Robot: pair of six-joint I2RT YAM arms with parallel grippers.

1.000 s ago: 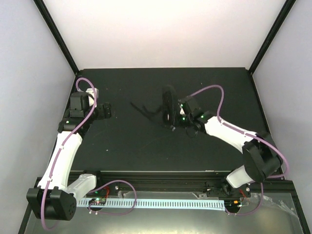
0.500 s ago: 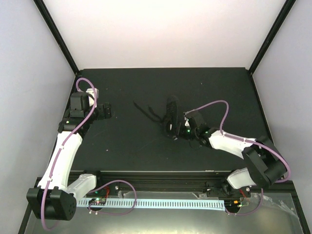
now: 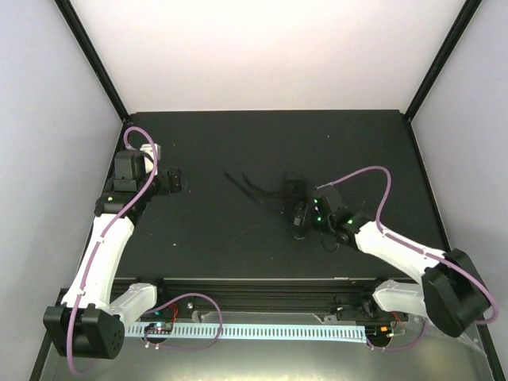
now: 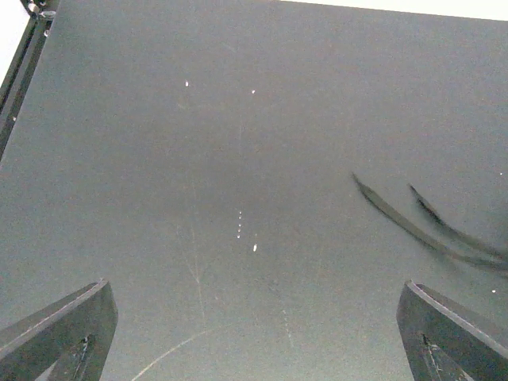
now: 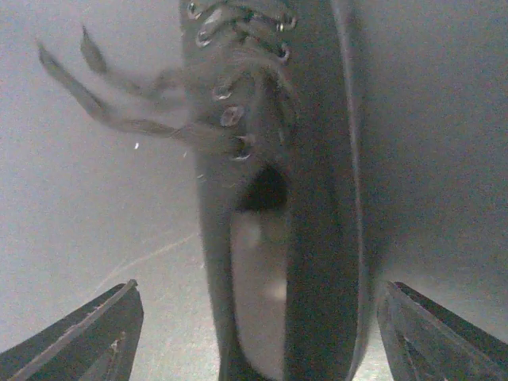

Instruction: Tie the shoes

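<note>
Currently: right gripper straddling the shoe's heel, laces lying loose

Right of centre on the black table (image 3: 238, 246), the shoe (image 5: 317, 159) is lying with its heel end pointing toward the near edge and its toe pointing away. The right gripper (image 5: 260, 286) is reaching in from the near right side and sitting over that heel end. In its wrist view, its jaws are standing wide apart, with one finger showing on either side of the shoe and a gap of bare table on each side. It is gripping nothing. The shoe's opening is facing the wrist camera, showing a pale insole and a row of metal eyelets above it.

The laces (image 3: 250, 186) are lying untied, trailing away from the eyelets across the table toward the left arm, their two loose ends resting close together but apart.

The left gripper (image 3: 172, 180) is hovering well away from the shoe on the left side of the table. Its fingers (image 4: 59, 333) are spread fully open with only bare table between them. The lace tips are just showing at the right edge of its wrist view.
</note>
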